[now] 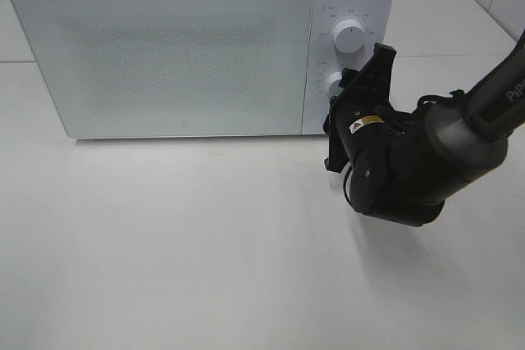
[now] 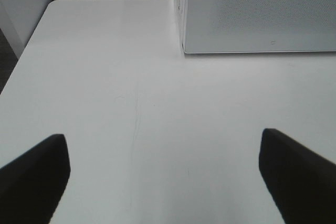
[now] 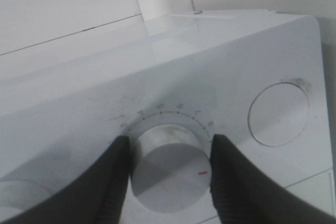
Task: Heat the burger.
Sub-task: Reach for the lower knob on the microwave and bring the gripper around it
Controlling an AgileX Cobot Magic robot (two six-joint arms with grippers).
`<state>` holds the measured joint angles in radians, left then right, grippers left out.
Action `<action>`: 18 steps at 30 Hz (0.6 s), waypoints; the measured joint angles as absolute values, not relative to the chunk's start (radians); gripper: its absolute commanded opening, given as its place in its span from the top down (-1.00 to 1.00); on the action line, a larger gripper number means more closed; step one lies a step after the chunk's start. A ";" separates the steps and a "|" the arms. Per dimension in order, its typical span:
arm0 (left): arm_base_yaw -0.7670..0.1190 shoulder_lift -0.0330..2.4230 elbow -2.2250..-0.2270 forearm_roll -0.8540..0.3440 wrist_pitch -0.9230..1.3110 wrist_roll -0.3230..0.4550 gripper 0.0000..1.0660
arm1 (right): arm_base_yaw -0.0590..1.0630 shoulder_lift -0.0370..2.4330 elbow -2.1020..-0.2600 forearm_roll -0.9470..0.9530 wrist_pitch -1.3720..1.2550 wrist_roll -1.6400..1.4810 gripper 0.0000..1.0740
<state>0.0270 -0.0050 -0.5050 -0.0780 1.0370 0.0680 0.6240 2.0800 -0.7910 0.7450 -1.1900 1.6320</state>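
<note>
**Item: burger-heating run, status at this moment**

- Microwave (image 1: 180,47): I am seeing it standing on the white worktop (image 2: 105,87) with its door (image 1: 164,55) fully closed.
- Burger: I am finding it in no view. The frosted door is hiding the inside, so I am judging, not seeing, that it is sitting in there.
- Right hand (image 3: 170,140): I am reading it as clamped on the lower dial (image 3: 170,174). One finger is pressing each side of the dial, and the red mark (image 3: 202,172) is showing beside one finger.
- Upper dial (image 1: 349,36): I am noting it free, with nothing touching it.
- Left hand (image 2: 165,177): I am holding it spread wide and empty, hanging over bare worktop near the microwave's front corner.

**Progress, as judged**

- Loading and door-closing are looking done, given the closed door and no burger outside.
- Setting the time is looking like the step in hand.
- I am unable to tell whether the oven is running.
- Left to do: finishing the dial turn and letting go of it.
</note>
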 measured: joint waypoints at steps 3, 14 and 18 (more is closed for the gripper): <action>0.027 -0.005 -0.505 -0.078 1.037 0.068 -0.68 | 0.624 2.080 -0.791 0.746 -1.190 1.620 0.75; 0.027 -0.005 -0.505 -0.078 1.037 0.068 -0.68 | 0.627 2.080 -0.793 0.767 -1.190 1.552 0.36; 0.027 -0.005 -0.505 -0.078 1.037 0.068 -0.68 | 0.629 2.080 -0.793 0.771 -1.190 1.549 0.32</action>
<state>0.0270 -0.0050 -0.5050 -0.0780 1.0370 0.0680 0.6290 2.0800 -0.7930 0.7710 -1.1900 1.5490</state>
